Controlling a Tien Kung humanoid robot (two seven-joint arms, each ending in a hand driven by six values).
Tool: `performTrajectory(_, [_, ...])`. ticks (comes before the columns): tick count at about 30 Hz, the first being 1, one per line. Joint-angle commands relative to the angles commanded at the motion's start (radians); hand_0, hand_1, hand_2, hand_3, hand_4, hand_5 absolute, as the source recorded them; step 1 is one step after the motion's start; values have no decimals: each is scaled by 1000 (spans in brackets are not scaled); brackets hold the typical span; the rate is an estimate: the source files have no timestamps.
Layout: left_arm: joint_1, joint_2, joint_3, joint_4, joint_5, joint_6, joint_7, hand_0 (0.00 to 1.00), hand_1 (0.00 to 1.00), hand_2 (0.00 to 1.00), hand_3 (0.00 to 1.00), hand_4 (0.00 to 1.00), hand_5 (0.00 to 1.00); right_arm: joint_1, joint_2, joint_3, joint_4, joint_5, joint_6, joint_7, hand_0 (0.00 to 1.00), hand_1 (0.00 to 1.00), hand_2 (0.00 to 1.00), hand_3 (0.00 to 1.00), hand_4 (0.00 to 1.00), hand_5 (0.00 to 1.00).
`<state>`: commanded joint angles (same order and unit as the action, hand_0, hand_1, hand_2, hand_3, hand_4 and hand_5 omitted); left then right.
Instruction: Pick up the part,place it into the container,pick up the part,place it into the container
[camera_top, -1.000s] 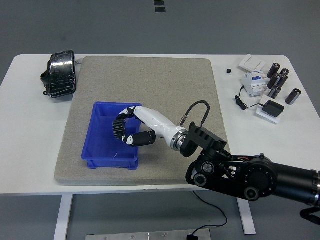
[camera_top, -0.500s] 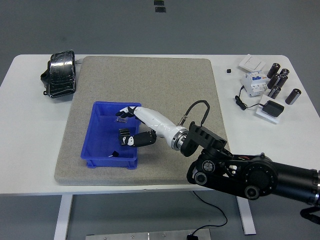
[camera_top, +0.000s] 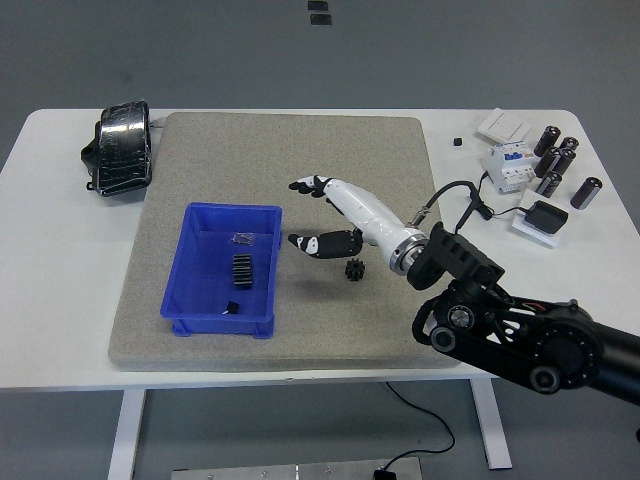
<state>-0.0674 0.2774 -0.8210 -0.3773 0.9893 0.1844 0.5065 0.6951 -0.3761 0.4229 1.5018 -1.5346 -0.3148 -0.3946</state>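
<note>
While one black part (camera_top: 241, 271) already lies inside the blue container (camera_top: 196, 300), a second part, a small black gear (camera_top: 353, 269), sits out on the grey mat (camera_top: 300, 150), just right of the container and clear of its wall. The right robot hand (camera_top: 318, 215) hangs over the mat between container and gear, fingers spread, thumb apart from the rest, holding nothing. Its lower fingers are near the gear, just to its left; touching or not, can't tell, but no grasp. Two smaller bits also sit in the container, a clear, shiny one near the far wall (camera_top: 242, 238), a dark one near the front (camera_top: 231, 307); too small to identify. Left arm not in view.

Step judgement: first place looks done, second pick-up is up now. The hand is empty and near the next part, so this reads as the approach to the gear.

Next move calls for: shift the hand slightly right and down over the gear, close thumb and fingers on its rim. It is small and low on a soft mat, so a fingertip pinch is needed, not a full curl. Then lift, carry left over the container wall, release inside.

Off-task clutter on the tabletop (camera_top: 60, 250): black bundle (camera_top: 120, 147) far left, capacitors and electrical bits (camera_top: 545, 160) far right.
</note>
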Motion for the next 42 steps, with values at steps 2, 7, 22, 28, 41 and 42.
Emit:
performTrajectory(2, [1, 1, 2, 0, -4, 1, 0, 661, 653, 646, 612, 679, 556, -13, -36, -1, 14, -59, 42, -46, 741, 766, 788, 833, 745, 213])
performTrajectory(7, [-1, 1, 3, 1, -7, 3, -3, 650, 651, 646, 611, 675, 557, -29, -62, -28, 27, -175, 112, -129, 611, 697, 775, 825, 788, 255])
performTrajectory(22, [-6, 2, 3, 1, -7, 2, -4, 650, 650, 646, 604, 670, 561, 9, -21, -139, -56, -196, 124, -136, 518, 660, 768, 809, 797, 286])
performTrajectory(28, [-9, 1, 4, 2, -8, 0, -6, 646, 651, 647, 596, 669, 563, 26, -5, -170, -96, -191, 111, -123, 500, 649, 747, 789, 796, 295])
performTrajectory(41, [-11, 2, 4, 1, -10, -1, -8, 646, 651, 646, 578, 669, 571, 31, -15, -203, -120, -211, 90, -104, 435, 580, 651, 671, 751, 292])
performTrajectory(42, [-11, 2, 5, 1, -11, -1, -8, 646, 651, 646, 578, 669, 571, 31, -14, -205, -122, -209, 90, -103, 435, 580, 651, 671, 751, 292])
